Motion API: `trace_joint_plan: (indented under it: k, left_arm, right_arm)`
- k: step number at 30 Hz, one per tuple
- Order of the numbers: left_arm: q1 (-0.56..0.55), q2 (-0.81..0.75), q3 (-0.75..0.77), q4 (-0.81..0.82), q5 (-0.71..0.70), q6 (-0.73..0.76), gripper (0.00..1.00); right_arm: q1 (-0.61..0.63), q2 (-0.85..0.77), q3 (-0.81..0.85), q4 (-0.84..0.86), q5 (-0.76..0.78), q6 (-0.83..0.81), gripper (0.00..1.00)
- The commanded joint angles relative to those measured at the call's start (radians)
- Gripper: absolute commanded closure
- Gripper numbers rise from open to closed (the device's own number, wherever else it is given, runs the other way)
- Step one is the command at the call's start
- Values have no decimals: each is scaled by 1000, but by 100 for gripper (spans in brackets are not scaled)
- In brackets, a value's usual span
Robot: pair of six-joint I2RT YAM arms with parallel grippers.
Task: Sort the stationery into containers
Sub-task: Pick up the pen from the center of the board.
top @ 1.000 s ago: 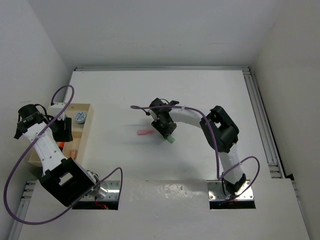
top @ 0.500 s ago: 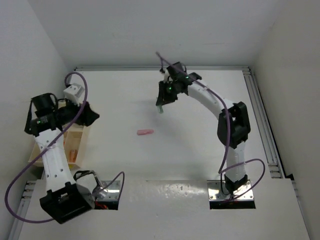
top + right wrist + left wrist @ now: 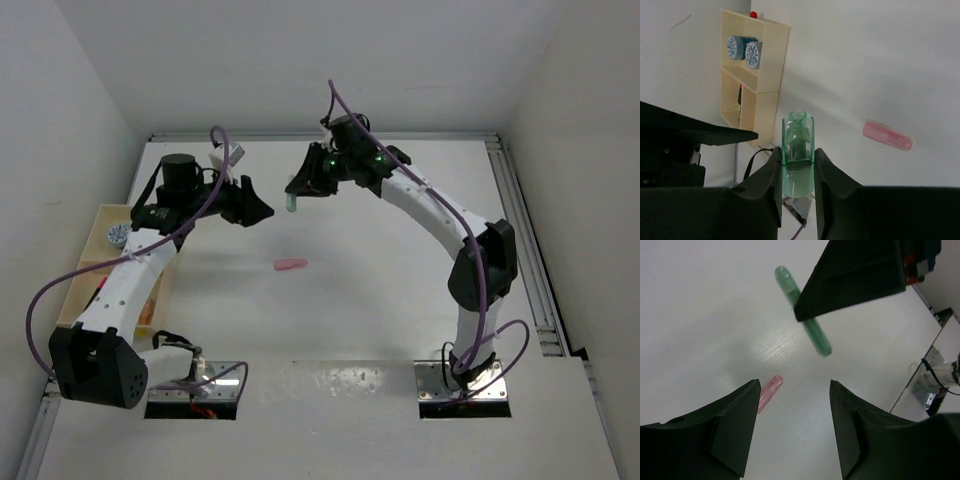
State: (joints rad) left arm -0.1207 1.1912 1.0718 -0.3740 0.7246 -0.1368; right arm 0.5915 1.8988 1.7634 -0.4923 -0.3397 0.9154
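The right claw [image 3: 797, 162] pinches the green stub [image 3: 798, 132]; the left claw [image 3: 795, 384] gapes empty nearby. I'd line them up squarely before passing.

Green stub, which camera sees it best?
The right wrist view: the green stub fills the middle, pinched in the right tool. The left wrist view shows it partly hidden; the top view shows a tiny speck.

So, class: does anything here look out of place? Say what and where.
A pink stub lies alone on the white table, far from the wooden tray at the left edge. The green stub is merely held in the right gripper.
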Motion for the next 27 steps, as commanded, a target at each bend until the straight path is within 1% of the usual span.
trace_joint_plan:
  k: [1, 5, 9, 16, 19, 20, 21, 23, 25, 27]
  left_arm:
    - [-43, 28, 62, 116, -20, -113, 36]
    - [-54, 70, 103, 112, -42, -116, 37]
    - [-69, 102, 111, 121, -37, -121, 38]
    - [-82, 134, 97, 130, -30, -138, 38]
    - [-82, 137, 83, 141, -21, -150, 39]
    - [-80, 136, 79, 138, -21, -149, 40]
    - [-82, 134, 76, 136, -21, -147, 46]
    - [-82, 131, 68, 132, -25, -142, 51]
    - [-80, 125, 50, 133, -28, -144, 54]
    - [-80, 120, 33, 133, -37, -141, 54]
  right_arm:
    - [30, -64, -15, 70, 54, 56, 100]
    - [65, -73, -2, 61, 134, 19, 100]
    - [88, -72, 14, 40, 208, 10, 100]
    - [99, -70, 28, 50, 217, 30, 100]
    - [99, -69, 22, 61, 199, 42, 100]
    - [100, -67, 21, 66, 193, 51, 100]
    - [99, -67, 18, 67, 183, 56, 100]
    - [100, -69, 16, 77, 174, 66, 100]
    - [100, -66, 15, 89, 150, 77, 100]
    - [102, -66, 8, 110, 122, 88, 100]
